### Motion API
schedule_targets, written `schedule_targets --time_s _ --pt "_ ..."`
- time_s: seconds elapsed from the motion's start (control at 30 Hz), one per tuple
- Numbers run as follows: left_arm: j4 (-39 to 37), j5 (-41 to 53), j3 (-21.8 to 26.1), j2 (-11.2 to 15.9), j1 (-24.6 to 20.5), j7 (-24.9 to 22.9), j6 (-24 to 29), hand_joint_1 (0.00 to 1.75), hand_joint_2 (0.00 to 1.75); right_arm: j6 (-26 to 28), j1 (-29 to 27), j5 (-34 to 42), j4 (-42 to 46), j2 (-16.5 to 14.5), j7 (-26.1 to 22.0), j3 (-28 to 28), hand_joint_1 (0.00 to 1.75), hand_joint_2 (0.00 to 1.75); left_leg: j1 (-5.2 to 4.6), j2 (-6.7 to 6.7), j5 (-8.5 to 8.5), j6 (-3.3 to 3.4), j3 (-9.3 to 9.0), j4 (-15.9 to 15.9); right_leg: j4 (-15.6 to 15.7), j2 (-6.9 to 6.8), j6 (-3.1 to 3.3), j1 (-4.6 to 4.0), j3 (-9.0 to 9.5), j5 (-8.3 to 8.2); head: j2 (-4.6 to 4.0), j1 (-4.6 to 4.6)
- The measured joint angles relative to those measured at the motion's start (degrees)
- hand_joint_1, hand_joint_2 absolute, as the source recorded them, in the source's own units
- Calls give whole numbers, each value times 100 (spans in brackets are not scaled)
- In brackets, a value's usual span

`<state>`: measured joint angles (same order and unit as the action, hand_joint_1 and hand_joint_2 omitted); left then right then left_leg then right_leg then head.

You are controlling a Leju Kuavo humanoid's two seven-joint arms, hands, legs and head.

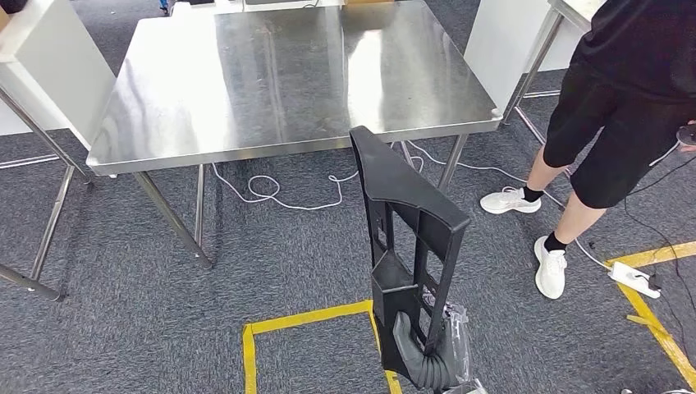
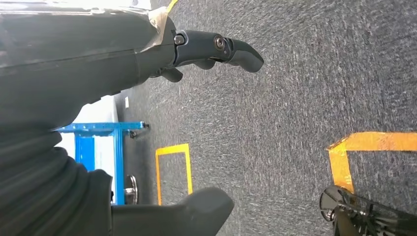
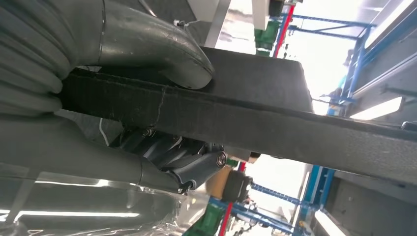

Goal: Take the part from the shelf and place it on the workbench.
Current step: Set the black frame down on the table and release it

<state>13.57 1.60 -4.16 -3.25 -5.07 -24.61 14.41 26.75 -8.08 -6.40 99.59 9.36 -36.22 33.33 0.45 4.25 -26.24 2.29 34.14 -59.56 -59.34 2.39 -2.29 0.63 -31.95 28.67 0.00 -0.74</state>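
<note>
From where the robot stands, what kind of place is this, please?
Probably a workshop or robot test area: a bare stainless steel workbench, yellow floor tape marking zones on grey carpet, and loose white cable. The right hand holds a black part.

workbench (image 1: 279, 82) ahead, part (image 1: 410, 246) before it, person (image 1: 624, 107) right

Workshop or test lab: steel workbench (image 1: 287, 82), grey carpet, yellow floor tape (image 1: 304, 318), trailing cables (image 1: 279, 193).
</note>
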Motion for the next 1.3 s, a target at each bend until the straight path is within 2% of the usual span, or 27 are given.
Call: schedule_targets --time_s 0.1,0.17,0.23,0.43,0.53,0.57,0.63,0.67,0.7,0.73,0.8,0.83,0.87,0.93,0.97,1.0,1.03,1.1,1.17,1.2,1.23,1.3 --pt "0 -16 0 9 14 0 8 0 175 -10 16 10 -6 -9 1 2 175 175 7 71 13 -87 12 21 85 -40 113 -12 39 -52 0 1" --pt "0 -33 0 16 25 0 20 0 175 -41 45 11 -7 -30 3 1 175 175 4 65 31 -55 -16 63 123 -58 148 6 58 -74 0 14" --pt "0 -40 -1 21 30 0 30 0 175 -87 69 12 -8 -50 3 0 175 175 3 37 40 1 -42 98 134 -52 152 1 74 -77 0 31" --pt "0 -35 -1 32 30 0 37 0 175 -116 76 25 -10 -61 2 0 175 175 36 6 36 -2 -63 118 133 -33 165 -43 77 -72 0 34" --pt "0 -8 -1 36 31 0 116 0 175 -129 70 67 -19 -52 -30 0 175 175 44 3 23 -33 -60 111 151 -30 162 -32 80 -74 0 34" --pt "0 1 -1 41 31 0 167 0 175 -133 67 83 -22 -47 -50 -1 175 175 38 -3 15 -26 -65 125 177 -26 155 -18 90 -78 0 37" --pt "1 4 -1 47 34 0 242 0 175 -133 59 112 -24 -34 -88 -2 175 175 53 -28 64 37 -181 305 208 -56 139 -33 104 -81 0 41" --pt "1 4 -1 45 37 0 261 0 175 -134 62 123 -25 -24 -102 -2 175 175 69 -48 100 65 -259 419 124 -89 142 -50 69 -37 0 41" --pt "1 4 -1 45 40 1 271 0 175 -135 65 133 -28 -14 -112 0 175 175 94 -67 135 75 -330 515 -84 -126 147 -59 -36 55 0 32" --pt "1 4 0 45 43 1 276 0 175 -138 67 144 -37 -2 -118 2 175 175 106 -87 143 67 -363 553 -409 -156 148 -33 -204 191 0 23" --pt "-1 4 1 48 52 2 278 0 175 -153 63 165 -61 19 -121 4 175 175 129 -109 118 33 -377 554 -1098 -168 97 27 -604 426 0 14" --pt "-2 4 1 46 62 2 276 0 175 -164 58 173 -77 33 -120 4 175 175 143 -112 97 5 -390 551 -1243 -171 34 69 -705 437 0 16" --pt "-2 3 1 44 74 2 275 0 175 -174 56 179 -91 47 -121 4 175 175 167 -109 68 -37 -411 542 -1151 -176 -55 113 -678 344 0 15" --pt "-2 -3 1 40 94 1 274 0 175 -186 62 189 -109 65 -124 5 175 175 232 -97 -24 -161 -455 474 -456 -180 -264 216 -346 11 0 10" --pt "-3 -5 2 57 98 1 274 0 175 -190 68 192 -120 66 -126 7 175 175 250 -84 -90 -235 -459 414 -135 -161 -325 246 -180 -109 0 -18" --pt "-3 -7 2 69 100 1 272 0 175 -193 75 195 -128 63 -134 8 175 175 251 -77 -154 -298 -454 357 46 -144 -305 262 -73 -157 0 -37" --pt "-3 -5 2 80 101 2 266 0 175 -196 78 198 -138 62 -140 9 175 175 242 -72 -204 -343 -450 316 79 -130 -233 260 -42 -139 0 -33" --pt "-3 1 -1 83 102 2 253 0 175 -196 79 207 -150 59 -151 6 175 175 251 -71 -257 -378 -461 293 20 -124 -35 242 -33 -70 0 17" --pt "-3 12 -2 82 97 1 245 0 175 -186 79 211 -153 60 -154 3 175 175 275 -189 -330 -381 -405 124 9 -133 73 221 7 -15 0 73" --pt "-3 21 -3 81 90 1 242 0 175 -178 80 211 -152 60 -156 2 175 175 274 -278 -423 -377 -274 -126 11 -145 116 202 39 9 0 85" --pt "-2 27 -3 80 82 1 241 0 175 -169 76 210 -152 61 -158 1 175 175 259 -365 -553 -362 -47 -513 15 -161 152 174 70 37 0 100" --pt "-3 37 -3 80 79 2 240 0 175 -156 65 210 -151 64 -161 1 175 175 222 -425 -774 -311 535 -1368 16 -195 210 106 136 109 0 108"
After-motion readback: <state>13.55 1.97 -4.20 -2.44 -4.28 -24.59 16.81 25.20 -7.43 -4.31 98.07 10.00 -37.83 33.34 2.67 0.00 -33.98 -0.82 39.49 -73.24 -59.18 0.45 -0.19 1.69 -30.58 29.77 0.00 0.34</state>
